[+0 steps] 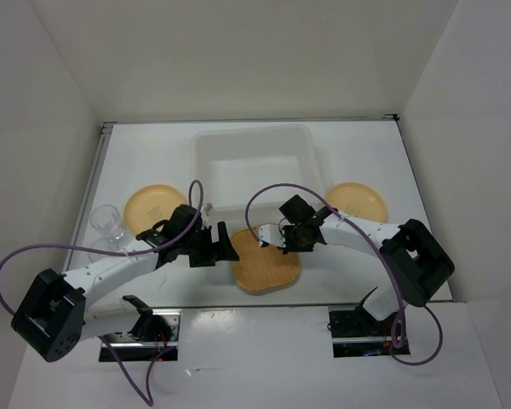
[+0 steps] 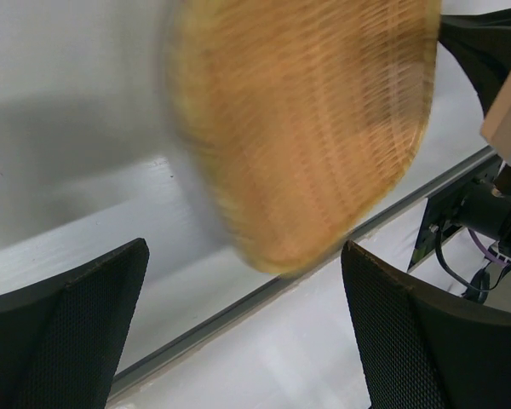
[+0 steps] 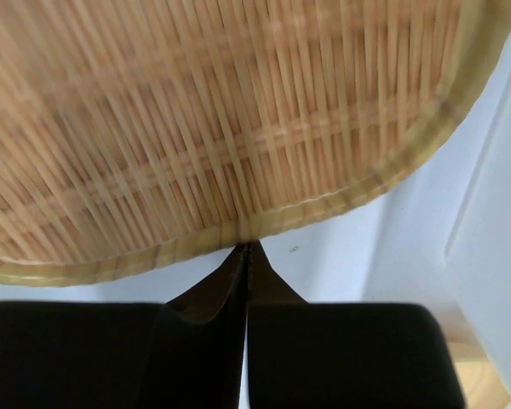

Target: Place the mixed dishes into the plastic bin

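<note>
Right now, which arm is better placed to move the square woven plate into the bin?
Right, probably: the right gripper, shut, has its tips at the rim of the square woven plate. The left gripper is open beside the plate, gripping nothing. The bin sits just beyond.

Top camera looks steeply down on the whole desk (image 1: pixel 153 162); both wrist cameras sit close up, sharing the woven plate (image 1: pixel 268 271).

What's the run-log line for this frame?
left gripper: open, beside woven plate | right gripper: shut, tip at plate rim | bin: no dishes inside | left round plate, right round plate, cups: on table
</note>
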You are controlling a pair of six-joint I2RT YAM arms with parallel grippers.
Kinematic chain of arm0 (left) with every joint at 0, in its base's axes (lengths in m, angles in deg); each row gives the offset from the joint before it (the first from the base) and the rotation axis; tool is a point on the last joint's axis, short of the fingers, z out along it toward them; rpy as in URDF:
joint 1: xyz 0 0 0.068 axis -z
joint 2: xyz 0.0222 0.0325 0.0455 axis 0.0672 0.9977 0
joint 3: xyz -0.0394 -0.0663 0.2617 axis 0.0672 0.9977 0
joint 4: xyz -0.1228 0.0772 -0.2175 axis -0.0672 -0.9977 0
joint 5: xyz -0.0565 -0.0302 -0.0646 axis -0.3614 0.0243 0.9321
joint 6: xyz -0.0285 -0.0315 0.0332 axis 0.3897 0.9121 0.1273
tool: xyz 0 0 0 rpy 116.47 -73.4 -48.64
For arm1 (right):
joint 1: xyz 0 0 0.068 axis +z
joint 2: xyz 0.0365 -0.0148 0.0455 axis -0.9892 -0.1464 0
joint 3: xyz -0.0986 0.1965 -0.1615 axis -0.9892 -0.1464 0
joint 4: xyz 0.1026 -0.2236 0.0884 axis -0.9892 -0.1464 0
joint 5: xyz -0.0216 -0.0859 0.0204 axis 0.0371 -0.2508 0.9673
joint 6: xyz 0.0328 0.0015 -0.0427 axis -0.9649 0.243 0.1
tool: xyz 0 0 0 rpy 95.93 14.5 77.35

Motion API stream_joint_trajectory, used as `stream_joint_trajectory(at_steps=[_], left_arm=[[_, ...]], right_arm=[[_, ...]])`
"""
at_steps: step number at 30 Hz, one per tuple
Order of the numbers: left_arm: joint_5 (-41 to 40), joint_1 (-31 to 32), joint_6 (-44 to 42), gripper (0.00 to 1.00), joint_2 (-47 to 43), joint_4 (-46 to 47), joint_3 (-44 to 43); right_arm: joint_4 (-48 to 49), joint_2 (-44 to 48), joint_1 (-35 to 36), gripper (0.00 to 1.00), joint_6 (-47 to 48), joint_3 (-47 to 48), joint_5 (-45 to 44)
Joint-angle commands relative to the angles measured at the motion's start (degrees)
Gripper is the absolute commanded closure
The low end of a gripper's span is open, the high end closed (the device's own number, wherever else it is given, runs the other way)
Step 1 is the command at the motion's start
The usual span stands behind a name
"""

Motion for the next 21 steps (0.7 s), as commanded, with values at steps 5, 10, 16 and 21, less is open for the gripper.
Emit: stream_joint_trajectory(at_steps=[5,10,16,21], left_arm=[[1.1,0.2,0.7,0.00,-2.3,1.7,-0.6],[1.1,0.2,1.3,0.00,-1.0,1.1,-1.1],[-0.7,0.2,2.3,0.00,-1.5,-0.3,-1.1],[-0.1,0.2,2.3,0.00,0.4,-0.3,-0.6]], right_arm=[[0.5,-1.2,0.4,1.00,-1.0,1.1,1.4],[1.0,-0.7,0.4,1.00,-1.0,1.1,1.4],[0.4,5.1,0.4,1.00,-2.1,2.3,3.8],[-1.2,7.2,0.4,1.00,-2.1,3.5,5.9]])
